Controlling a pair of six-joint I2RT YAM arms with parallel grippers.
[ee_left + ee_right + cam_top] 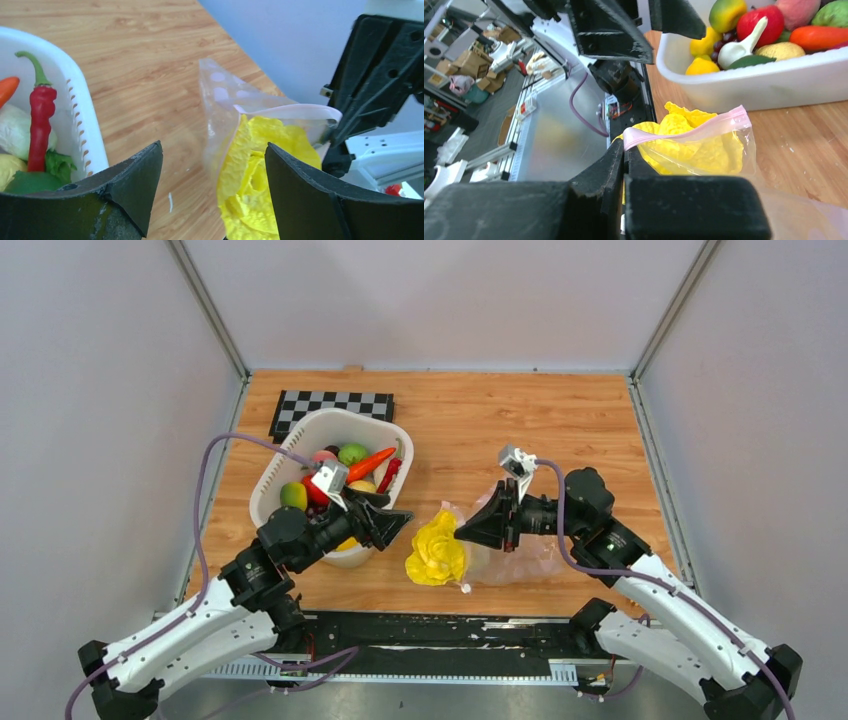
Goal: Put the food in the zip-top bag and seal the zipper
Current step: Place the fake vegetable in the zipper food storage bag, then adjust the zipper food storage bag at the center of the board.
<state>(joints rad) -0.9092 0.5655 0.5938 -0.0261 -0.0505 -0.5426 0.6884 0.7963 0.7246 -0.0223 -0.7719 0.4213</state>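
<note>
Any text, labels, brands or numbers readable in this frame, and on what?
None can be read.
The checkerboard sheet: black and white squares only, no characters.
The red-and-white tag beside the rail in the right wrist view: too blurred to read.
The zip-top bag: no print visible.

A robotics lab test cell: a wooden desk (520, 430) boxed in by plain grey panels (100, 390) on metal frame posts (208, 302). A checkerboard calibration mat (333, 410) lies at the desk's far-left corner, with toy food (370, 464) near it. Cardboard boxes (471, 62) clutter the floor beyond the desk's near edge.
</note>
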